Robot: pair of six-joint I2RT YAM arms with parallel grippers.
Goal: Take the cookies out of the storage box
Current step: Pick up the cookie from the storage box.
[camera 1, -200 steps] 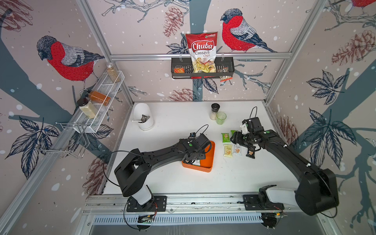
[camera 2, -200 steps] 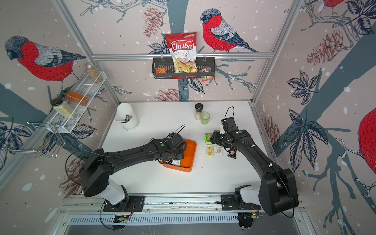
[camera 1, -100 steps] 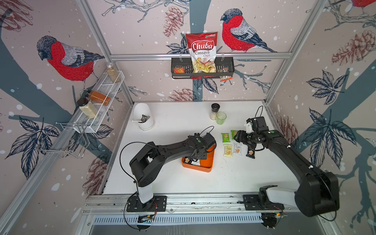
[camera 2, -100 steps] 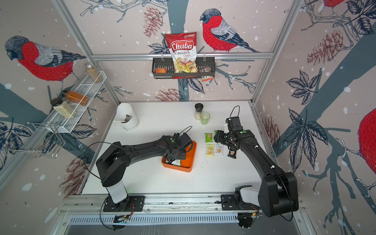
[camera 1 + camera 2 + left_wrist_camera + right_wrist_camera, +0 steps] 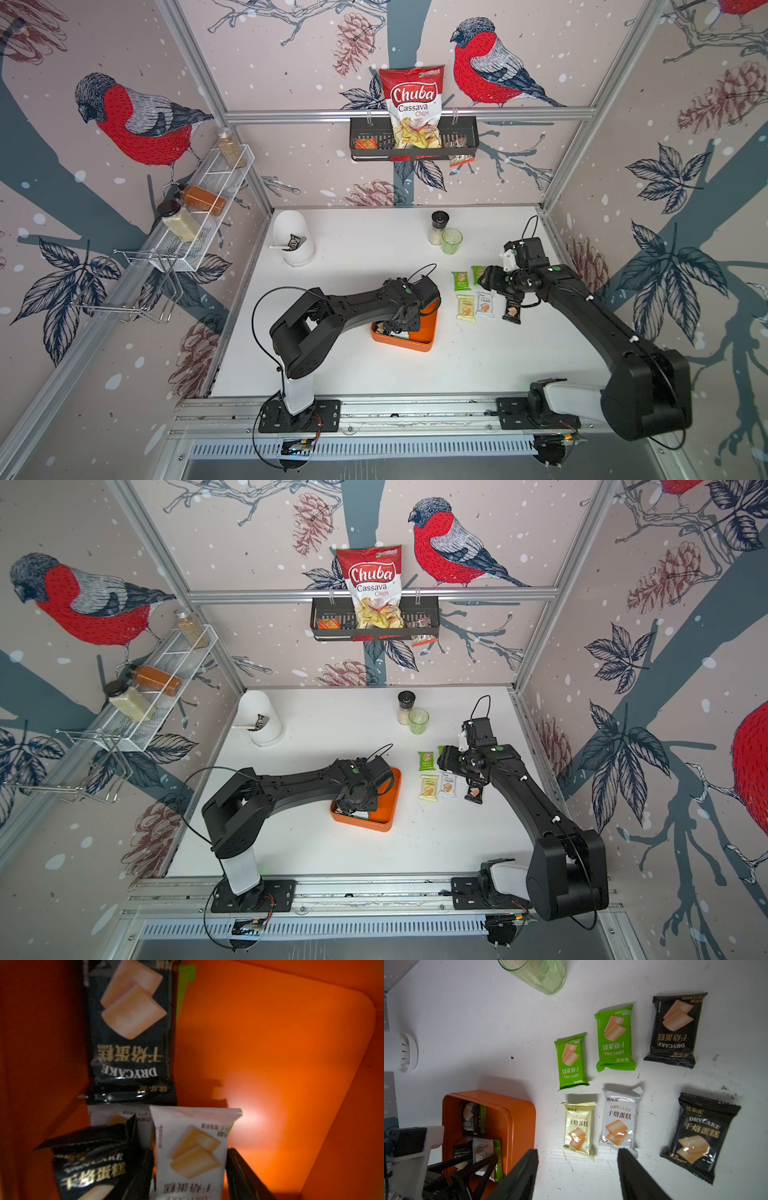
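Cookies (image 5: pixel 614 1036): six lie on the desk (image 5: pixel 488 1032) beside the storage box (image 5: pixel 521 1126), the rest inside it mostly hidden under the left arm (image 5: pixel 353 303) in both top views. Left end effector (image 5: pixel 187 1159) straddles a white packet (image 5: pixel 191 1126) there, fingers (image 5: pixel 239 1169) cropped, can't tell if it's gripping; right end effector (image 5: pixel 577 1150) hangs wide open, empty.

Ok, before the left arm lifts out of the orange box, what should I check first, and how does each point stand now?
1. The white packet sits inside the left tool: ok.
2. Grip on it firm: cannot tell.
3. Neighbouring black packet apart from that tool: cannot tell, it lies very close.
4. The right tool open, empty, outside the storage box: ok.
5. Bare table for setting down: ok.
6. Box emptied: not ok, other packets remain.
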